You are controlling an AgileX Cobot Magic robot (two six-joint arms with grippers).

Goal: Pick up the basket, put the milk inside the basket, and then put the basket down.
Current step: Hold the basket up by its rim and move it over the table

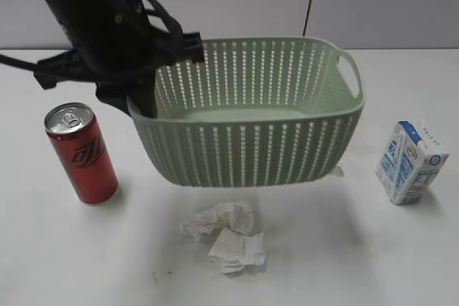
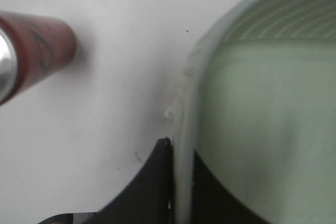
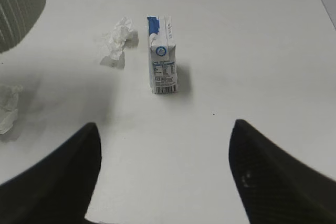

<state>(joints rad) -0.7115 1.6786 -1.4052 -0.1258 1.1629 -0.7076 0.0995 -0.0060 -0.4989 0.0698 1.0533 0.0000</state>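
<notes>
Left gripper point(image 2: 170, 182) is clamping the basket point(image 1: 251, 141) rim, lifted; the milk point(image 3: 163, 59) is being lined up by the wide-open right gripper point(image 3: 163, 177).

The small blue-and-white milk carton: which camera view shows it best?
The right wrist view shows the small blue-and-white milk carton best: it stands whole and central on the white table, ahead of the open right gripper. The exterior view shows it near the right edge. The left wrist view does not show it.
</notes>
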